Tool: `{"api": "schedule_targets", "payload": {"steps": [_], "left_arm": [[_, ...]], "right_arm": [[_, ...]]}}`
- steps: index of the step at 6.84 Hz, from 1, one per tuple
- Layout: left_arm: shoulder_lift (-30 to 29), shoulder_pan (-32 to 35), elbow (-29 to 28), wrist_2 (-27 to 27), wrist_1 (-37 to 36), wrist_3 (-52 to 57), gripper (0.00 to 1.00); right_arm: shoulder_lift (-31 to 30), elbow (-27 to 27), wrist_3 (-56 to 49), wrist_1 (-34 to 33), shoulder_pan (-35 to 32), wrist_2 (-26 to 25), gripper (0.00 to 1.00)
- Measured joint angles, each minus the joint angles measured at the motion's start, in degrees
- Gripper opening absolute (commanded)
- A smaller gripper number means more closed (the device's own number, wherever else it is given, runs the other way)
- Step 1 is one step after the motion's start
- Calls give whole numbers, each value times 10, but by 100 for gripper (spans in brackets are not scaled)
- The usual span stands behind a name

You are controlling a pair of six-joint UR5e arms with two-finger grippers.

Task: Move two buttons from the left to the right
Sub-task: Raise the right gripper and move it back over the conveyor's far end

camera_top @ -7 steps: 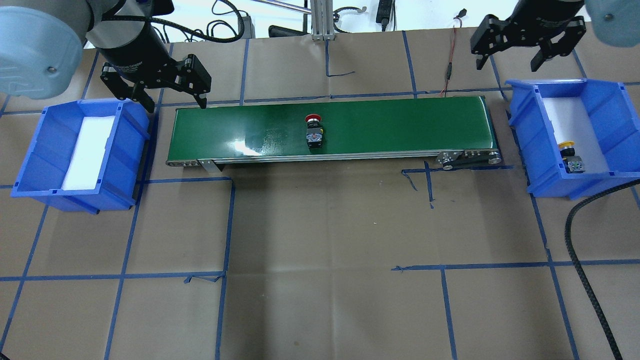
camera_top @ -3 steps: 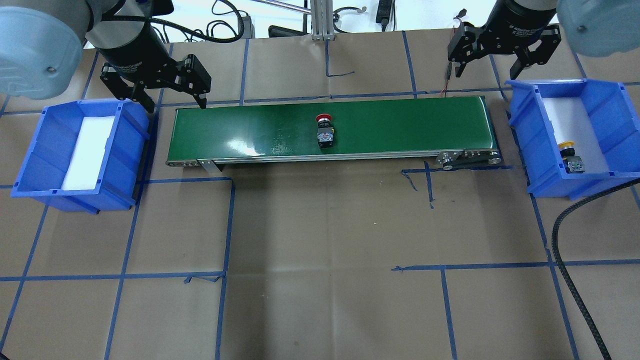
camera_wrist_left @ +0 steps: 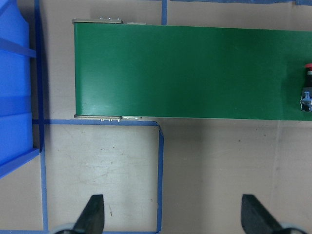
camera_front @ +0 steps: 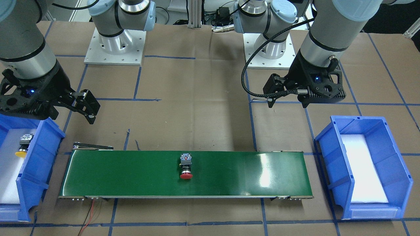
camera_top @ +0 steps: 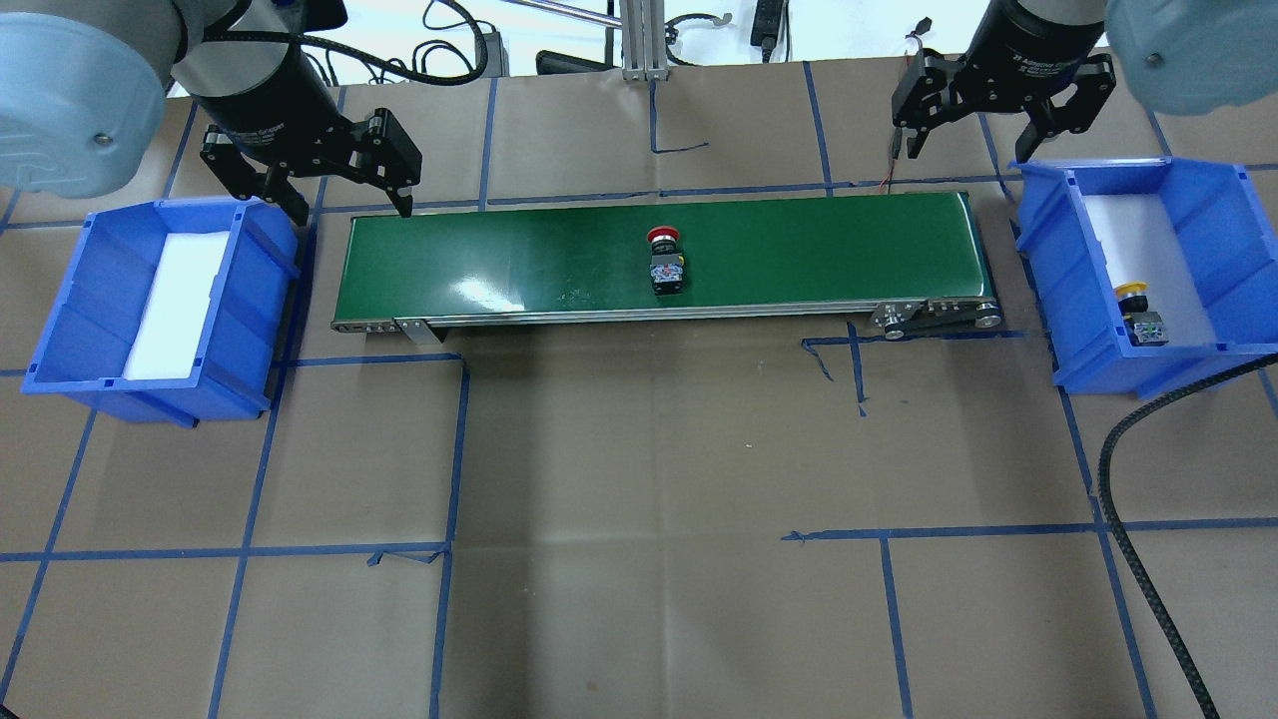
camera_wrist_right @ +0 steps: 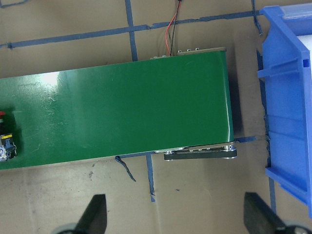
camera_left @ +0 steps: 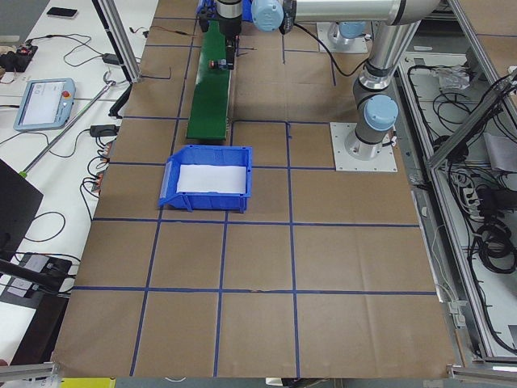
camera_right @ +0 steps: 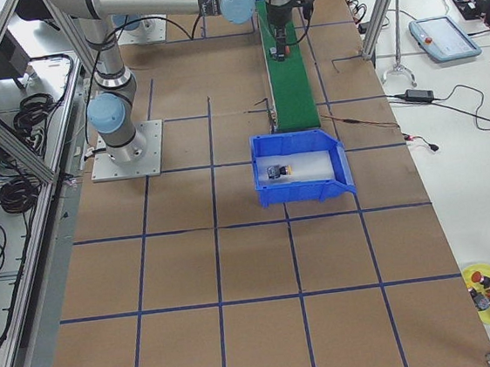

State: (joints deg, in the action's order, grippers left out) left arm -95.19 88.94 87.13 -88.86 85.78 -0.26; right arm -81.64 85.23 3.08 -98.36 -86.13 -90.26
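The red button (camera_top: 666, 262) lies on its side near the middle of the green conveyor belt (camera_top: 499, 250), also seen from across the table (camera_front: 186, 167). It shows at the edge of both wrist views (camera_wrist_left: 307, 87) (camera_wrist_right: 6, 141). The yellow button (camera_top: 1138, 315) lies on white foam in the right blue bin (camera_top: 1048, 260). My left gripper (camera_top: 351, 210) hangs open and empty behind the belt's left end, beside the left blue bin (camera_top: 250, 290). My right gripper (camera_top: 965, 150) hangs open and empty behind the belt's right end.
The left bin holds only a white foam pad (camera_top: 175, 305). A red-black wire (camera_top: 899, 140) runs from the belt's back right corner. A black cable hose (camera_top: 1128, 479) trails over the table's front right. An aluminium post (camera_top: 639, 40) stands at the back.
The red button has travelled right along the belt. My right gripper has swung left from over the right bin's back to behind the belt's right end. The left arm is unmoved.
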Motion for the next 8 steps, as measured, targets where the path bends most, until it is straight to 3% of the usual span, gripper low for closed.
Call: {"api": "schedule_targets", "payload": {"steps": [8], "left_arm": [[0,0,0,0,-1,0,100]], "right_arm": [[3,0,0,24,0,-1,100]]}}
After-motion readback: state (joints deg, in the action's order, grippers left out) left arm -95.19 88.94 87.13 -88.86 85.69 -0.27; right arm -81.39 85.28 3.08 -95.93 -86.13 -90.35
